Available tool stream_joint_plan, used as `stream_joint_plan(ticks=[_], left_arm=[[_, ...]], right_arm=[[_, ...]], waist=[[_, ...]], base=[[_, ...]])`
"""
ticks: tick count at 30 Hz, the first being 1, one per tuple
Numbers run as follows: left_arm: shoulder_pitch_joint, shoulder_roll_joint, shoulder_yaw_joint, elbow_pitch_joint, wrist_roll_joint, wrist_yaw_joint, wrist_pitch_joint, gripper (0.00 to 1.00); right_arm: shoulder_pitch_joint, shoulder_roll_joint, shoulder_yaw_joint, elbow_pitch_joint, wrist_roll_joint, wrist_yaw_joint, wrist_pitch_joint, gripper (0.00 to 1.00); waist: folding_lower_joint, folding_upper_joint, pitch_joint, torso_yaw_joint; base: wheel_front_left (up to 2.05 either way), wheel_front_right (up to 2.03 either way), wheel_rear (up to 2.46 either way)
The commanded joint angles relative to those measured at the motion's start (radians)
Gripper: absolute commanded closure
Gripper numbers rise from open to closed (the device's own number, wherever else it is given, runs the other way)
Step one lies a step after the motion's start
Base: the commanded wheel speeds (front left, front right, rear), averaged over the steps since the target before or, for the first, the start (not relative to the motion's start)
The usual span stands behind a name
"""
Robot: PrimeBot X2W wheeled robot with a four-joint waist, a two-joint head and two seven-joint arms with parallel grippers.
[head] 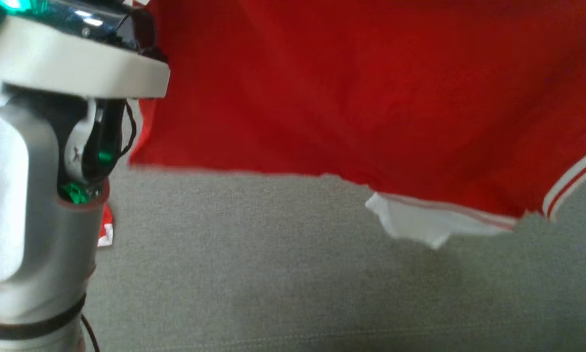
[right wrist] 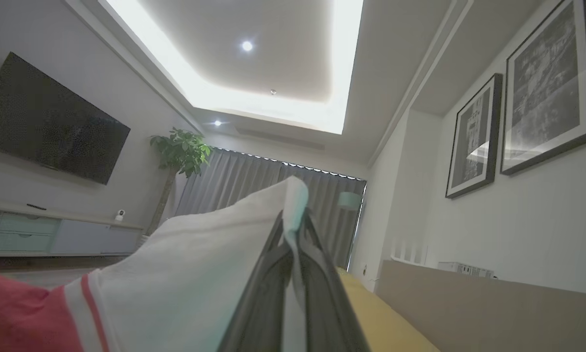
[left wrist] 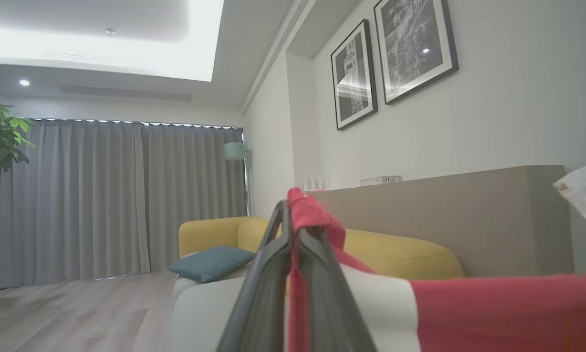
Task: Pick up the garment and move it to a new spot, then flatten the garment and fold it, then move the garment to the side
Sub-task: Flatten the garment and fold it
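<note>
Grip matters most here: the left gripper point(left wrist: 289, 217) is pinched fully closed on a red corner of the garment point(left wrist: 508, 313), and the right gripper point(right wrist: 293, 225) is likewise clamped tight, on a white edge of it. Seen from the head, the garment spreads as a wide red sheet in the air between the two, its lower hem hanging clear above the grey upholstered surface point(head: 273, 274), with a white flap point(head: 415, 225) dangling at the lower right and the left forearm point(head: 19, 205) just beside its left edge. This looks like the carry to a new spot, just short of the lay-down. To do it well, neither pinch should loosen until cloth is resting on the surface. The arms should hold their spread, so the top edge stays taut. The hem should touch first and the rest be drawn out over it, which would leave less to flatten afterwards. That white flap may tuck under, so it wants watching. Beyond lies a yellow sofa point(left wrist: 395, 249).
</note>
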Motion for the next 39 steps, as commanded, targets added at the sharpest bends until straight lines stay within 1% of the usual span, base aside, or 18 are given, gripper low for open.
stream_joint_plan(ticks=[1,2,5,7,10,13,17,21,23,26,31,33,35,39], left_arm=[[-0.064,0.028,0.036,0.000,-0.009,0.004,0.009,1.00],[-0.064,0.028,0.036,0.000,-0.009,0.004,0.009,1.00],[-0.107,0.012,0.035,0.090,-0.026,-0.004,0.004,1.00],[-0.157,-0.004,0.040,0.184,-0.034,-0.010,-0.022,1.00],[-0.248,-0.027,0.048,0.363,-0.034,-0.023,-0.096,1.00],[-0.337,-0.051,0.058,0.555,-0.033,-0.033,-0.184,1.00],[-0.461,-0.067,0.078,0.789,-0.035,-0.046,-0.295,1.00],[-0.539,-0.079,0.085,0.972,-0.032,-0.056,-0.353,1.00],[-0.545,-0.085,0.081,1.056,-0.025,-0.056,-0.365,1.00],[-0.526,-0.101,0.074,1.183,-0.022,-0.053,-0.374,1.00],[-0.467,-0.132,0.072,1.348,-0.035,-0.055,-0.379,1.00],[-0.448,-0.139,0.074,1.387,-0.041,-0.058,-0.380,1.00],[-0.429,-0.144,0.073,1.391,-0.037,-0.057,-0.381,1.00],[-0.380,-0.151,0.078,1.401,-0.036,-0.062,-0.381,1.00]], right_arm=[[-0.049,-0.031,0.031,0.010,0.023,0.004,0.007,1.00],[-0.049,-0.031,0.031,0.010,0.023,0.004,0.007,1.00],[-0.134,-0.040,0.097,0.107,0.056,0.004,-0.008,1.00],[-0.211,-0.044,0.158,0.189,0.073,0.004,-0.024,1.00],[-0.350,-0.035,0.261,0.332,0.087,0.004,-0.069,1.00],[-0.486,-0.006,0.354,0.488,0.090,0.004,-0.139,1.00],[-0.654,0.052,0.463,0.682,0.086,0.004,-0.233,1.00],[-0.753,0.125,0.566,0.855,0.102,0.004,-0.305,1.00],[-0.761,0.161,0.611,0.947,0.122,0.004,-0.322,1.00],[-0.738,0.222,0.650,1.087,0.164,0.004,-0.345,1.00],[-0.666,0.300,0.675,1.279,0.220,0.004,-0.383,1.00],[-0.645,0.319,0.687,1.327,0.228,0.004,-0.396,1.00],[-0.622,0.331,0.694,1.356,0.235,0.004,-0.406,1.00],[-0.559,0.332,0.690,1.351,0.255,0.004,-0.415,1.00]], waist=[[0.0000,-0.0001,0.015,0.004],[0.0000,-0.0001,0.015,0.004],[0.0000,-0.0001,0.045,0.008],[0.0000,-0.0001,0.068,0.011],[0.0000,-0.0001,0.095,0.013],[0.0000,-0.0001,0.101,0.016],[0.0000,-0.0001,0.114,0.008],[0.0000,-0.0001,0.144,-0.010],[0.0000,-0.0001,0.160,-0.018],[0.0000,-0.0001,0.190,-0.028],[0.0000,-0.0001,0.244,-0.034],[0.0000,-0.0001,0.265,-0.035],[0.0000,-0.0001,0.279,-0.035],[0.0000,-0.0001,0.295,-0.035]], base=[[0.00,0.00,0.00],[0.00,0.00,0.00],[0.00,0.00,0.00],[0.00,0.00,0.00],[0.00,0.00,0.00],[0.00,0.00,0.00],[0.00,0.00,0.00],[0.00,0.00,0.00],[0.00,0.00,0.00],[0.00,0.00,0.00],[0.00,0.00,0.00],[0.00,0.00,0.00],[0.00,0.00,0.00],[0.00,0.00,0.00]])
